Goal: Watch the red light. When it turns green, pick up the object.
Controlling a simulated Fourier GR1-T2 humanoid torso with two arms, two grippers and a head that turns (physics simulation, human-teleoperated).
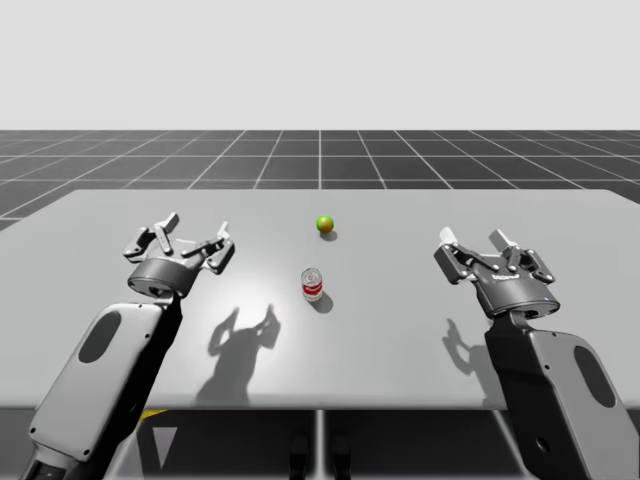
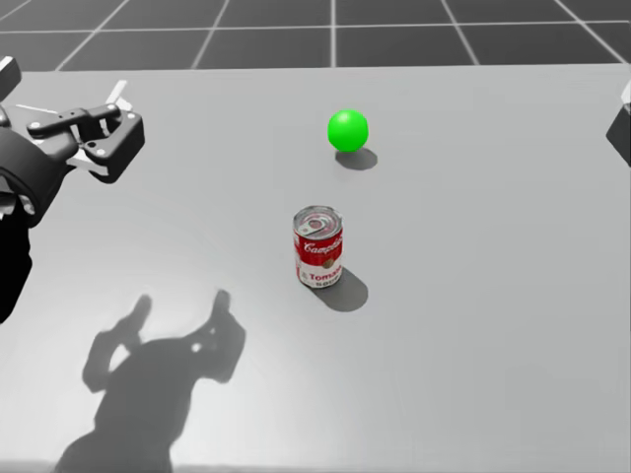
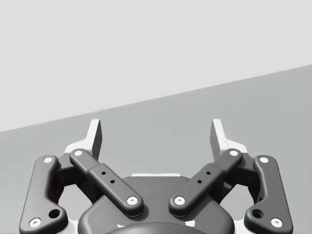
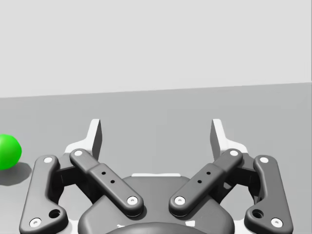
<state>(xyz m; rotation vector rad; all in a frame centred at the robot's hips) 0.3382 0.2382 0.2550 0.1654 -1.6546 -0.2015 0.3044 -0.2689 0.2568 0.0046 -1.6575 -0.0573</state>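
Jaws of left gripper [image 3: 156,130] and right gripper [image 4: 156,130] spread wide, holding nothing; red-and-white can [image 1: 313,285] stands between them, green light [image 1: 324,223] beyond it.

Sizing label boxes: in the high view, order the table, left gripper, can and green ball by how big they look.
Largest to smallest:
1. table
2. left gripper, raised, so likely enlarged by nearness to the camera
3. red and white can
4. green ball, farther back, so true size unsure
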